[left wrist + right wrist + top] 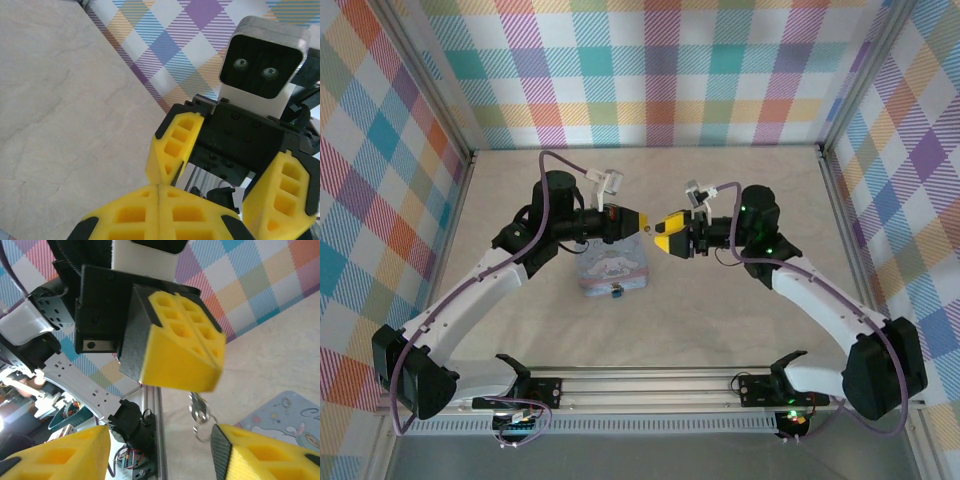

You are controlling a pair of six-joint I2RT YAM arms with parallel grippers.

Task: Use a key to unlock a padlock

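Left tool [639, 221]: fingers pressed together, pinching the key [198, 409], which hangs below the tips. Right tool [667, 236]: spread, fingers just short of the key. Padlock [617, 292]: at the 6 o'clock edge of the tin [610, 266], on the bench [720, 330].

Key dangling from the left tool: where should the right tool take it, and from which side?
Grip the key by its free lower end, hanging below the shut left tool, and come in level from the right: it dangles straight down in open air, and the open right tool faces it.
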